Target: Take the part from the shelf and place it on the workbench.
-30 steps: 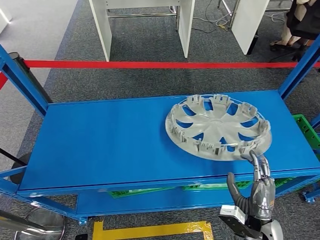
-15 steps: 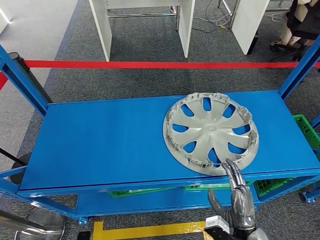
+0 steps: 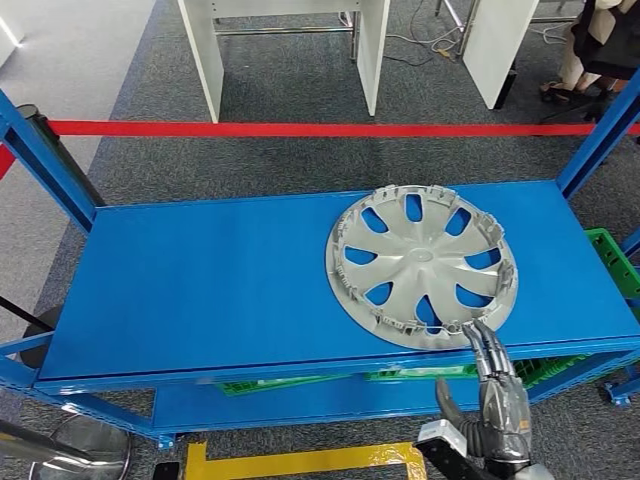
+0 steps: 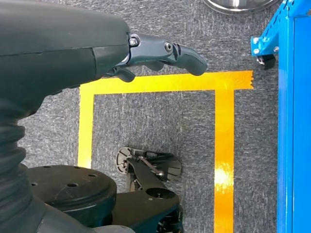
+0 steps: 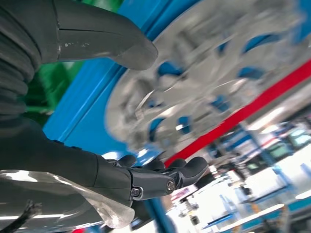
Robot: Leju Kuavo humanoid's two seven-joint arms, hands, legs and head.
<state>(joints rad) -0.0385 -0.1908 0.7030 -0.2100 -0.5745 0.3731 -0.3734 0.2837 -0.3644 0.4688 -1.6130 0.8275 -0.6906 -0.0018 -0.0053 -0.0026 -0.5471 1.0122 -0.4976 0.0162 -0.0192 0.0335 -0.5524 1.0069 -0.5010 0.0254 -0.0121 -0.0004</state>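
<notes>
Right hand (image 3: 498,395) at near rim of hubcap (image 3: 421,265) on blue shelf (image 3: 204,290).
Hubcap lies flat on right half of top shelf, hollow side up; right hand's fingers (image 3: 483,345) stretched out, tips at the rim, thumb apart, nothing held; left hand (image 4: 161,51) hangs over grey carpet and yellow tape (image 4: 223,145), fingers straight, nothing held; red barrier belt strung above floor behind shelf.

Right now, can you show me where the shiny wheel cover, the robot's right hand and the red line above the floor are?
wheel cover (image 3: 420,265), head view, on its central hub.
right hand (image 3: 500,398), head view, on the back of the hand.
red line (image 3: 302,129), head view, mid-length on the belt.
</notes>
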